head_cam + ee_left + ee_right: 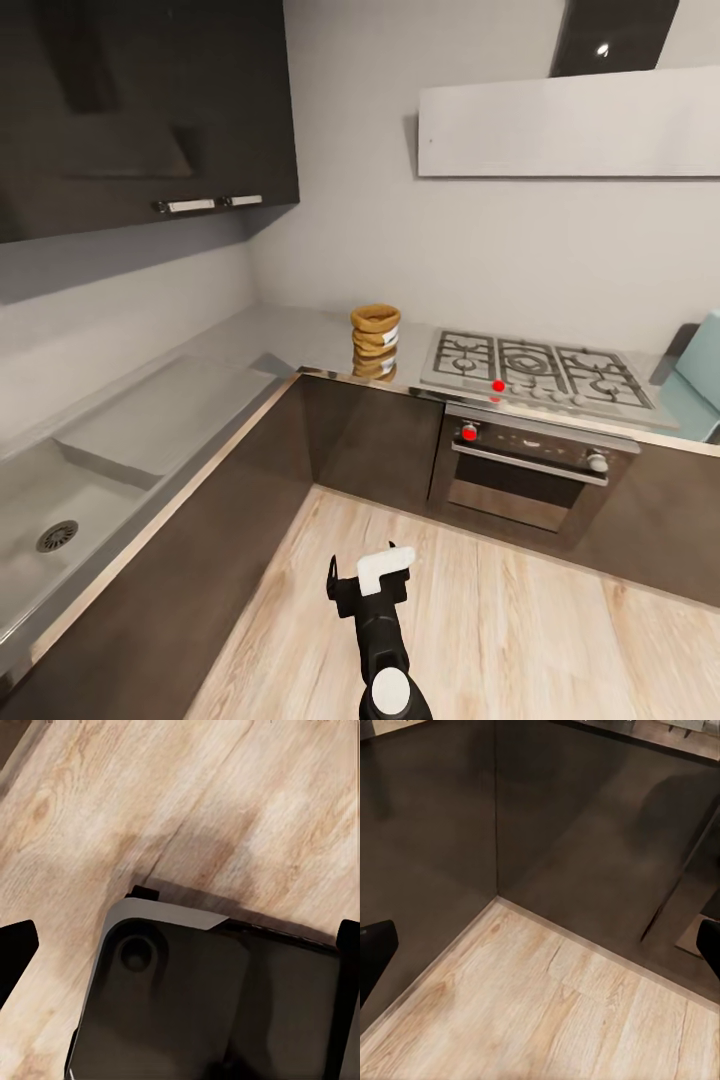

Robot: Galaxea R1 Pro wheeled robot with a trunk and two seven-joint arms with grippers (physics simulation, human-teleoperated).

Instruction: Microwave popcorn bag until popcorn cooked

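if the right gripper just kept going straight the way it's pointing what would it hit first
Probably the wood floor near the foot of the dark cabinet fronts in the corner. The right gripper looks forward and down at that junction; depth is hard to judge, so it might meet the cabinet base instead.

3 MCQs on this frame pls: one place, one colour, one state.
1. Where does the popcorn bag stand?
A. on the countertop left of the gas hob
B. in the sink
C. on the floor

2. What colour is the microwave at the head view's right edge?
A. red
B. pale blue
C. black

3. How is the oven door under the hob?
A. hanging open
B. removed
C. shut

Key: 1 A, the bag sits on the grey corner counter beside the hob. 2 B, its visible side is pale blue. 3 C, the door lies flush with the cabinet fronts.
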